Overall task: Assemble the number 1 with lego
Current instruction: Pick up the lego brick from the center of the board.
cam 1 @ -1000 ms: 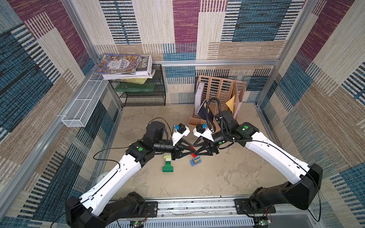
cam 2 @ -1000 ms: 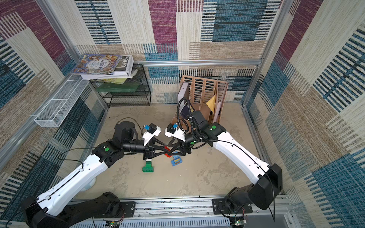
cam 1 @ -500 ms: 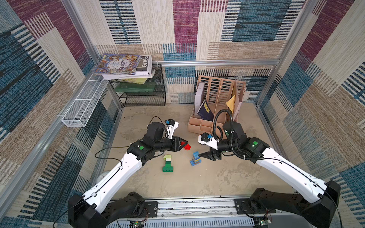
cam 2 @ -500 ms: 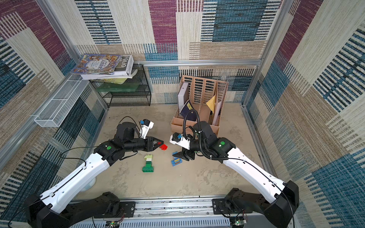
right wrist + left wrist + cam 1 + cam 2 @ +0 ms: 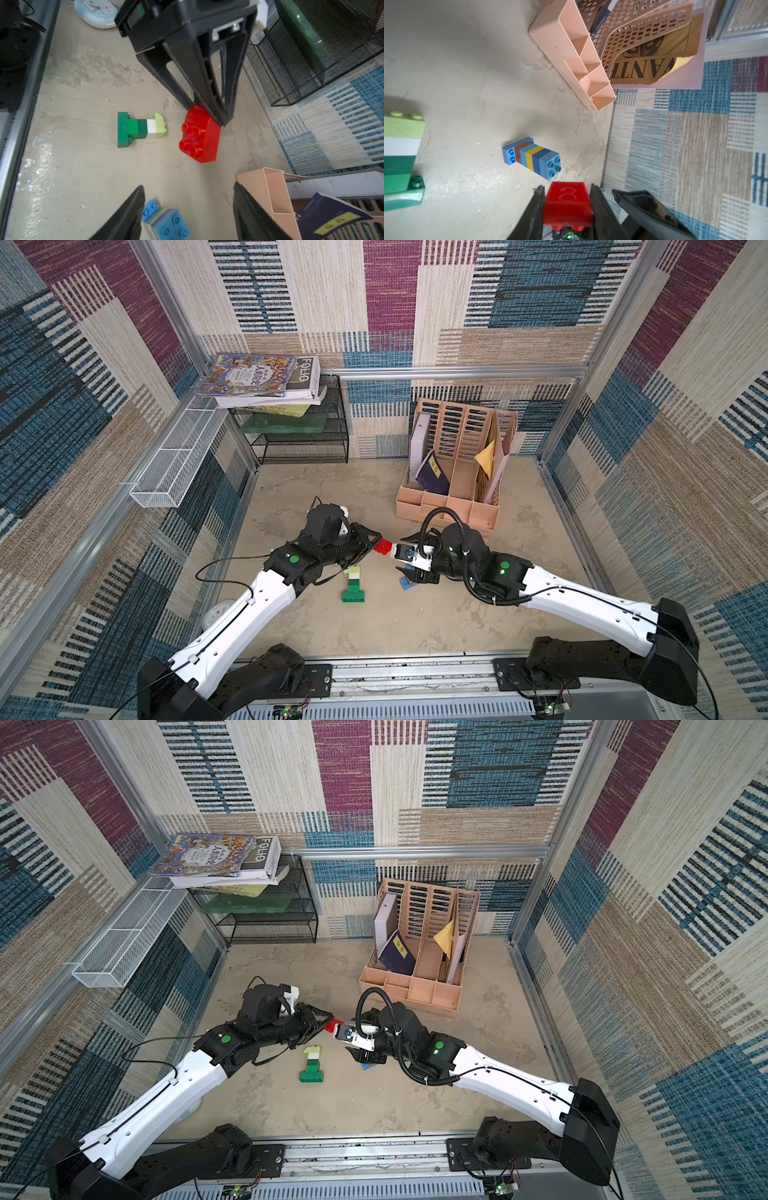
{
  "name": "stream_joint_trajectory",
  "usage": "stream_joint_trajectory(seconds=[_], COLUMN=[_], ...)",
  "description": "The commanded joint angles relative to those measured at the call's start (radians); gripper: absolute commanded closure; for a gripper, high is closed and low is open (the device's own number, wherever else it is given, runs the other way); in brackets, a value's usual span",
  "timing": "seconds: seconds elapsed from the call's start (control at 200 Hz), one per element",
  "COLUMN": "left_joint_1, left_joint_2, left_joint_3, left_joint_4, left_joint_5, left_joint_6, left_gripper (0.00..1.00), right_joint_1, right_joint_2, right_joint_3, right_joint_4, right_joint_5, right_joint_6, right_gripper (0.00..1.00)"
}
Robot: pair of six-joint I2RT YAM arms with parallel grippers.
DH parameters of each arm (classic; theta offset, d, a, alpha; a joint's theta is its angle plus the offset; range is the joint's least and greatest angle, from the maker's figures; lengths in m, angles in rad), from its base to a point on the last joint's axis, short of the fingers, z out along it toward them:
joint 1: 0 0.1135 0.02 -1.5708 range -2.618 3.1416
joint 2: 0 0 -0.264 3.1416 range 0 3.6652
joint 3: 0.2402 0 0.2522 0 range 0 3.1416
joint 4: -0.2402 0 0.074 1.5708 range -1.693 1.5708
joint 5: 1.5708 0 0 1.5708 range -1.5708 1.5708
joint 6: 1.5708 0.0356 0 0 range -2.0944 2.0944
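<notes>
**Lego red brick (image 5: 382, 546) up in left gripper (image 5: 374, 544), right gripper (image 5: 399, 554) empty**

Top views: both show the left gripper clamped on the red brick, off the table (image 5: 415, 626), between the two arms. The right gripper is just beside it, jaws apart, holding nothing. Green stack (image 5: 353, 587) lies flat below the left wrist. Blue striped stack (image 5: 404, 583) is mostly hidden under the right gripper.

Left wrist: fingers (image 5: 532, 214) press both sides of the brick. Blue striped stack shows in full here, standing upright, apart from the green stack.

Right wrist: best view of the brick's studs, which face this camera, and the clear gap between its own jaws. Green stack reads as a 1: wide base, column, lime cap.

Step, judged: brick in transit, not placed. Next calls for handing it over to the right gripper. Which stack it is for, cannot tell.
</notes>
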Motion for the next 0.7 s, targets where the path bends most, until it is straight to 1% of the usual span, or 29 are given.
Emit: stream_joint_trajectory(seconds=[0.0,0.085,0.165,0.175,0.2,0.28,0.401,0.531,0.696], left_joint_1=[0.000,-0.001,-0.001,0.000,0.000,-0.001,0.000,0.000,-0.001], left_joint_2=[0.002,0.012,0.017,0.019,0.020,0.021,0.018,0.009,-0.001], left_joint_3=[-0.002,-0.002,0.015,0.017,0.024,0.039,0.031,0.028,0.017], left_joint_4=[-0.003,-0.023,-0.059,-0.062,-0.080,-0.119,-0.124,-0.136,-0.131], left_joint_5=[-0.032,-0.025,-0.028,-0.028,-0.030,-0.035,-0.035,-0.043,-0.050], left_joint_6=[-0.230,-0.345,-0.392,-0.398,-0.410,-0.434,-0.479,-0.501,-0.523], left_gripper=[0.90,0.90,0.89,0.89,0.89,0.89,0.89,0.89,0.89], right_joint_1=[0.032,0.037,0.037,0.058,0.067,0.068,0.072,0.074,0.070], right_joint_2=[-0.009,0.006,0.028,0.030,0.037,0.060,0.094,0.123,0.149], right_joint_3=[-0.046,-0.068,-0.068,-0.067,-0.064,-0.052,-0.034,-0.022,-0.018], right_joint_4=[0.171,0.224,0.254,0.257,0.265,0.278,0.283,0.292,0.290], right_joint_5=[0.175,0.202,0.201,0.200,0.201,0.187,0.145,0.152,0.116], right_joint_6=[-0.107,-0.139,-0.153,-0.154,-0.156,-0.156,-0.167,-0.180,-0.190], right_gripper=[0.32,0.32,0.32,0.32,0.32,0.33,0.35,0.37,0.42])
